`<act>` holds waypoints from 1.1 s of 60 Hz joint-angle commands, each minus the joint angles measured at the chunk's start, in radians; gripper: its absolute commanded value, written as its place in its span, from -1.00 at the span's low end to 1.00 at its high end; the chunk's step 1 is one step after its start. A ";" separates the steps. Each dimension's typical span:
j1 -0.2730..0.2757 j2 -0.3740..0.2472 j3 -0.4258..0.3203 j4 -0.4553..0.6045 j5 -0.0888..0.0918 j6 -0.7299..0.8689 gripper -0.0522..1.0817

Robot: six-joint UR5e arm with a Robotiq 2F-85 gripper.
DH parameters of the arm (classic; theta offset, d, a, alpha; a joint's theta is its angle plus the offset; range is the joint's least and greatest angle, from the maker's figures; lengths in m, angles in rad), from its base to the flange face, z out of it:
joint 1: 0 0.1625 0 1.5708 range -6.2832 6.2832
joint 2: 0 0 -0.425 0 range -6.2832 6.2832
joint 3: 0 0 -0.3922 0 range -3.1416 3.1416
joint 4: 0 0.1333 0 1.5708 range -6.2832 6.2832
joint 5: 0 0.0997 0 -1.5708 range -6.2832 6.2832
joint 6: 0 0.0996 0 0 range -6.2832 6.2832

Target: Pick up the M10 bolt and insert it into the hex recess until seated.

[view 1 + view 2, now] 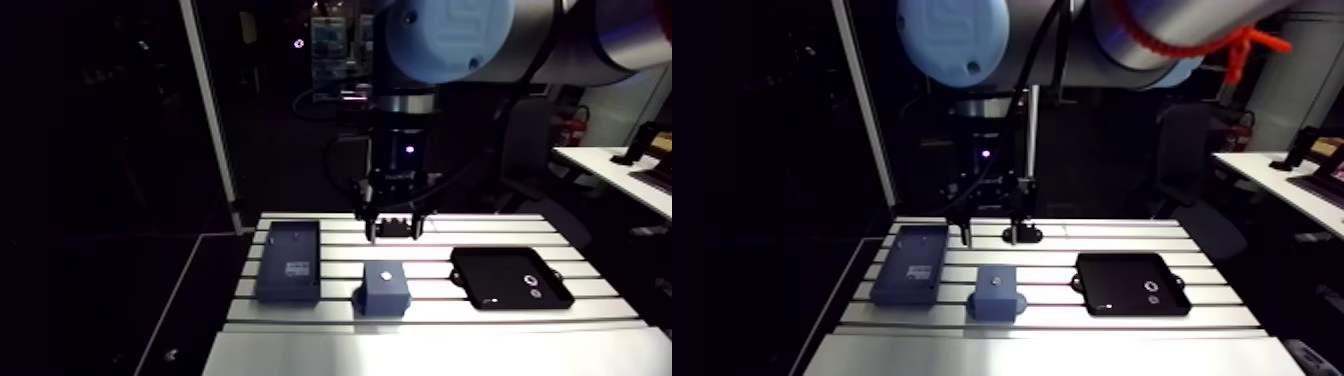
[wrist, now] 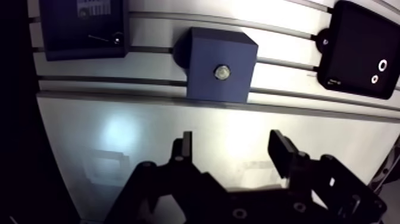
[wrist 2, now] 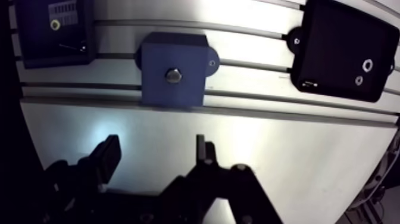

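A metal bolt point(image 2: 222, 72) sits head-up in the top of a small blue block point(image 2: 217, 74) on the slotted table point(image 1: 320, 345). In the arm view the block point(image 1: 383, 290) stands mid-table, and its bolt point(image 1: 384, 272) shows as a pale dot. My gripper point(image 2: 233, 146) is open with nothing between its fingers. It hangs above bare table, with the block ahead of it and well clear of the fingertips. In the arm view the gripper point(image 1: 393, 232) hovers over the table in front of the block.
A flat dark-blue box point(image 1: 288, 262) lies left of the block. A black tray point(image 1: 510, 277) on the right holds two small round rings point(image 2: 382, 64). The table's front strip is smooth metal.
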 commanded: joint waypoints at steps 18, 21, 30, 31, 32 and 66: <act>-0.003 -0.135 -0.203 0.279 -0.003 0.002 -0.90; -0.003 -0.146 -0.206 0.274 -0.004 0.002 -0.90; -0.007 -0.155 -0.237 0.274 -0.006 0.000 -0.90; -0.008 -0.155 -0.246 0.274 -0.006 0.000 -0.90; -0.008 -0.155 -0.246 0.274 -0.006 0.000 -0.90; -0.015 -0.087 -0.347 0.279 0.002 -0.004 -0.90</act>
